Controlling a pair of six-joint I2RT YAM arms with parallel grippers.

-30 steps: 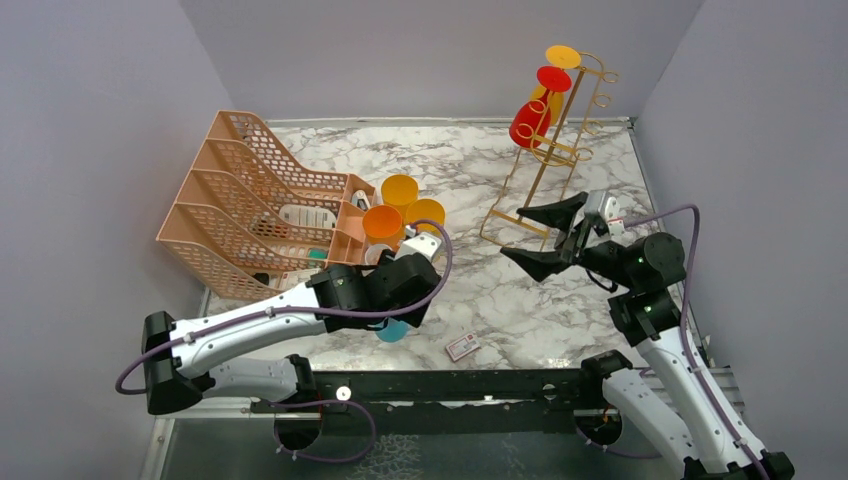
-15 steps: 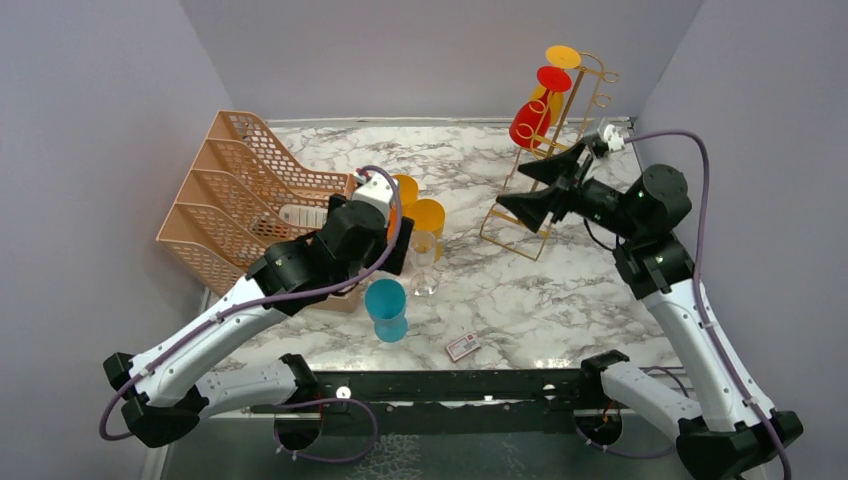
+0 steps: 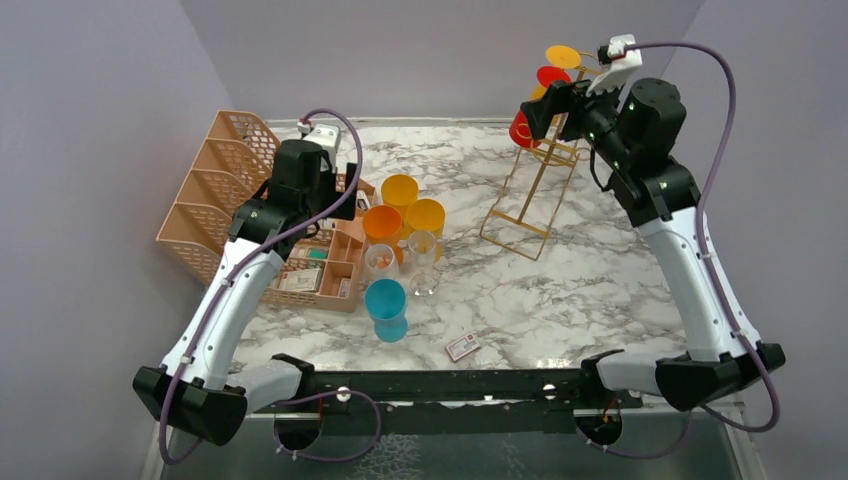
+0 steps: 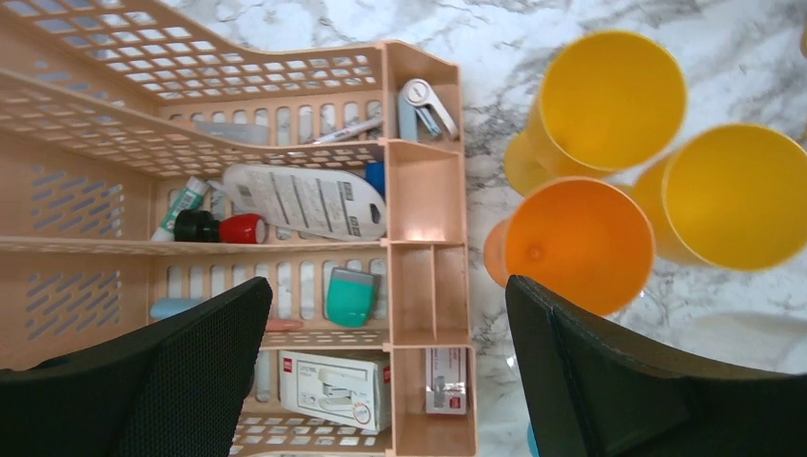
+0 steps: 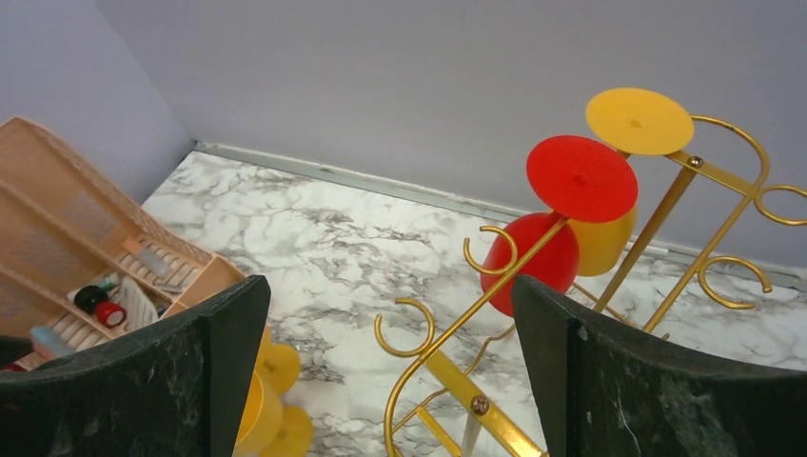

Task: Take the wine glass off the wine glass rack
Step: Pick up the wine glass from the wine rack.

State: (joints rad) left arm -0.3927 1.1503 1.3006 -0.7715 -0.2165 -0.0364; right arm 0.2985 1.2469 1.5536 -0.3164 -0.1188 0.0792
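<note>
Right hand (image 5: 388,314) raised; wrist view: red glass (image 5: 533,257) racked.

The white-and-grey marbled tabletop (image 3: 600,270) carries a peach plastic mesh file organizer (image 3: 215,200) along its left edge and a tall gold thin-wire rack (image 5: 473,405) near the far right corner. Around the middle stand an orange plastic goblet (image 3: 382,224), two yellow plastic goblets (image 3: 399,190), two clear glasses (image 3: 381,262) and a blue plastic tumbler (image 3: 386,305); a small red-and-white box (image 3: 461,346) lies by the near edge

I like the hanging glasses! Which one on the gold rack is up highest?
The yellow glass, hanging upside down at the top of the rack; the red glass hangs below it.
</note>
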